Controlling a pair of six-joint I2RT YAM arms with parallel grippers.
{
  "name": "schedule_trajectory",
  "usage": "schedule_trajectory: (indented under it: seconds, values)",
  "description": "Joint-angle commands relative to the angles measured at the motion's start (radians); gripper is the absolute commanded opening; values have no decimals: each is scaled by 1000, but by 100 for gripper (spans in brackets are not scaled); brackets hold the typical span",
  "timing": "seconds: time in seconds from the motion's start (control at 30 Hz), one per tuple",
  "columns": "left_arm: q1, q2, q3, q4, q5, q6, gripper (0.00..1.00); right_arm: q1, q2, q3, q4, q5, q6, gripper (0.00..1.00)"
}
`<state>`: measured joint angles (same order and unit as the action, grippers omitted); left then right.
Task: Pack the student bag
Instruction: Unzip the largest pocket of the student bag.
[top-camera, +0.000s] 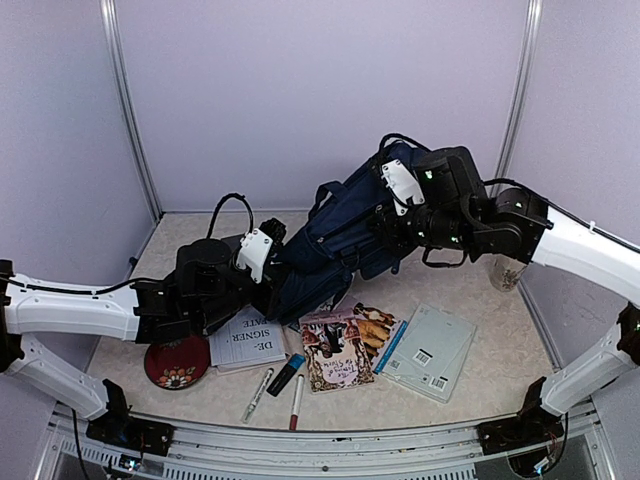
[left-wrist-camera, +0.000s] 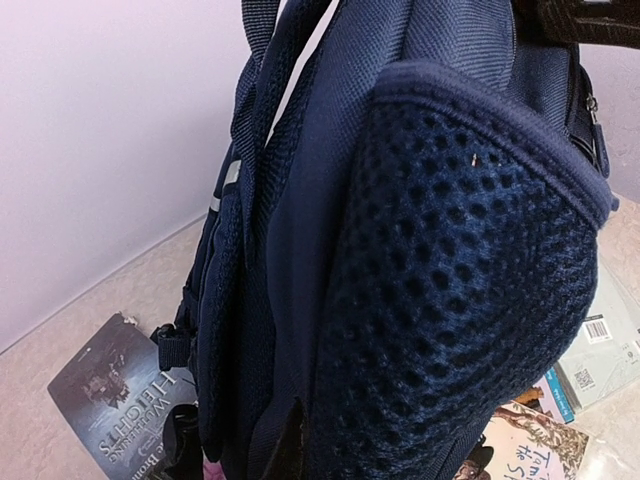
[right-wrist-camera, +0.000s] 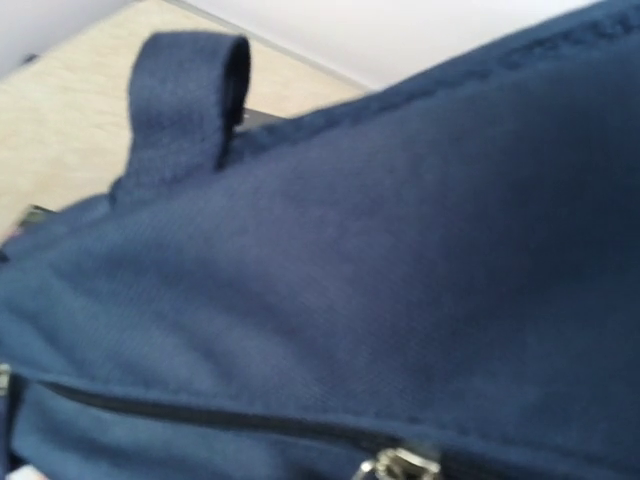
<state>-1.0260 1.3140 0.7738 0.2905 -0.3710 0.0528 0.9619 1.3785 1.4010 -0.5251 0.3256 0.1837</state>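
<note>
Top view: the student bag slants across the desk between both tools. Its long axis runs from the left tool at its base up to the right tool at its top.

Left wrist view: the mesh side pocket sits just ahead of the left tool, which is pressed together.

Right wrist view: navy fabric and a zip lie close against the right tool. I cannot tell whether it is spread.

The student bag is matt woven cloth.
</note>
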Motion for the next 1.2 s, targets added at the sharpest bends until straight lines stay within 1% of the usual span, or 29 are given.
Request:
schedule_trajectory:
  seconds: [0.0, 0.03, 0.13, 0.17, 0.33, 0.43, 0.5, 0.63, 0.8, 0.9, 1.03, 1.17]
  values:
    - [18, -56, 31, 194, -35, -28, 0, 18, 17, -18, -42, 225, -29, 31]
    - [20, -56, 32, 195, -35, -30, 0, 18, 24, -14, -55, 237, -26, 30]
    - [20, -57, 31, 197, -35, -31, 0, 21, 44, 7, -93, 287, -11, 15]
    - [21, -58, 30, 195, -35, -32, 0, 21, 46, 12, -102, 295, -7, 12]
    - [29, -74, 22, 188, -42, -26, 0, 21, 22, 24, -104, 282, 5, 0]
    - [38, -88, 12, 184, -45, -24, 0, 15, 3, 31, -99, 225, 5, 0]
    - [44, -97, 4, 181, -43, -23, 0, -9, -13, 34, -97, 146, 5, 0]
    - [70, -125, -22, 174, -46, -28, 0, -90, -56, 34, -100, -10, 12, 0]
    - [99, -166, -76, 169, -27, -35, 0, -187, -123, 47, -103, -134, -14, 0]
    - [110, -197, -117, 182, 20, -46, 0, -252, -141, 52, -110, -203, -31, 0]
    - [139, -250, -187, 218, 137, -69, 0, -330, -138, 53, -116, -278, -54, 0]
    - [148, -296, -236, 231, 260, -32, 0, -348, -120, 85, -90, -381, -75, 0]
